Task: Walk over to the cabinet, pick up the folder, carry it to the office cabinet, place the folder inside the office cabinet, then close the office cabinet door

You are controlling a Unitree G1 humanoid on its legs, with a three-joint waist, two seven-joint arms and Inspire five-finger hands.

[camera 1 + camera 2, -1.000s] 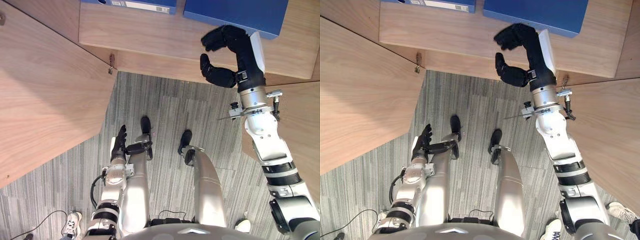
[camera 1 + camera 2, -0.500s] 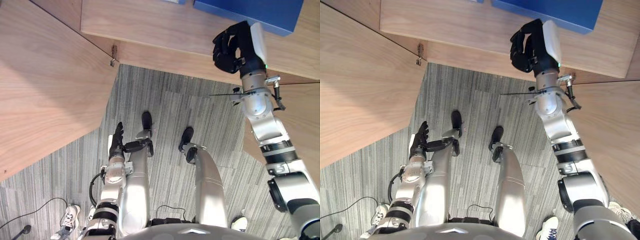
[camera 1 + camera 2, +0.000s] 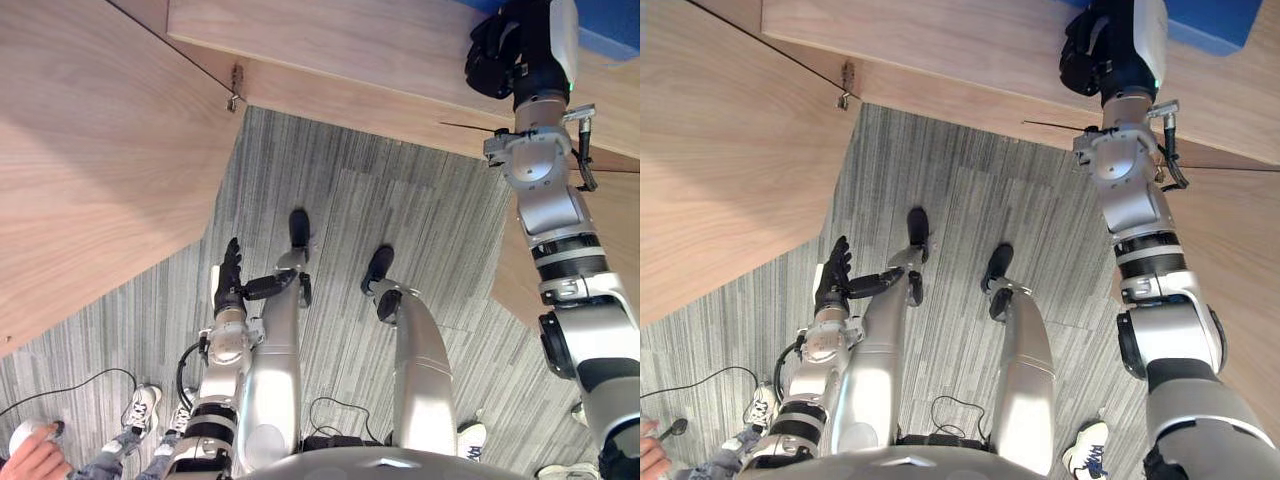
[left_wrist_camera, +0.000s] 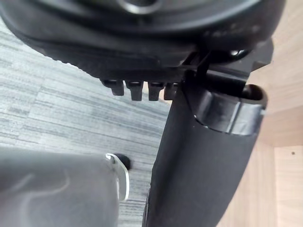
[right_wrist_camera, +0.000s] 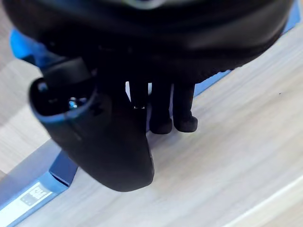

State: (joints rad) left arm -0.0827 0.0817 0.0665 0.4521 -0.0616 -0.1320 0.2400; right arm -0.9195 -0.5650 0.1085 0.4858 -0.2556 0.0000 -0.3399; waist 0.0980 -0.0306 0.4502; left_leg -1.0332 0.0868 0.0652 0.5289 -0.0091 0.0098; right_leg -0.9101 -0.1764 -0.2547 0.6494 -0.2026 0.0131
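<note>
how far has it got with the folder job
Done: it has reached the cabinet. In hand: the right hand, fingers curled, is over the shelf inside the open cabinet beside the blue folder but not gripping it. The left hand hangs open at its side. Left: with the folder lying there ungripped, pushing it further in and closing up remain.

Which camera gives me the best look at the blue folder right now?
The right wrist view: the blue folder lies on the wooden shelf just past the right hand. Both eye views catch a blue corner of it at the top edge, beside that hand.
</note>
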